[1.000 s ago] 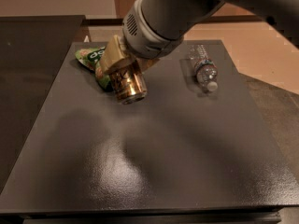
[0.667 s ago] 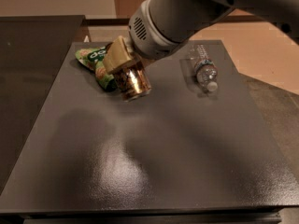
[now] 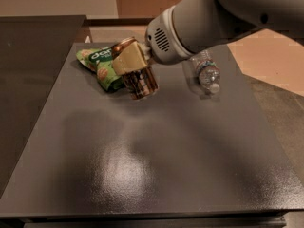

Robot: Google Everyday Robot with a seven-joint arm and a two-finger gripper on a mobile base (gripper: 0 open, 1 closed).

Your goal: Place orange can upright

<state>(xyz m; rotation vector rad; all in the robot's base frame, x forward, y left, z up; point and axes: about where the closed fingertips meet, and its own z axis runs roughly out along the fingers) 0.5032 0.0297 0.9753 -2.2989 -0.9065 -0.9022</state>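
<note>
Camera view: the claw (image 3: pixel 129 63) pinches the orange can (image 3: pixel 141 82), held tilted at the far part of the desk (image 3: pixel 156 175), just beside a green snack bag (image 3: pixel 101 66); a water bottle (image 3: pixel 207 73) lies nearby

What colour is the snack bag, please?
The bag is green, best in camera view; the gripper holds the orange can beside it.

The gripper (image 3: pixel 133 68) hung over the far half of the counter (image 3: pixel 156 170), clamped on the can (image 3: pixel 142 83). The can was tilted, its shiny end facing 5 o'clock. A green bag (image 3: pixel 97 63) lay just beside the can at 9 o'clock. A clear bottle (image 3: pixel 207 72) lay on its side at 3 o'clock, apart from the can. The arm (image 3: pixel 204 23) reached in from 2 o'clock.
</note>
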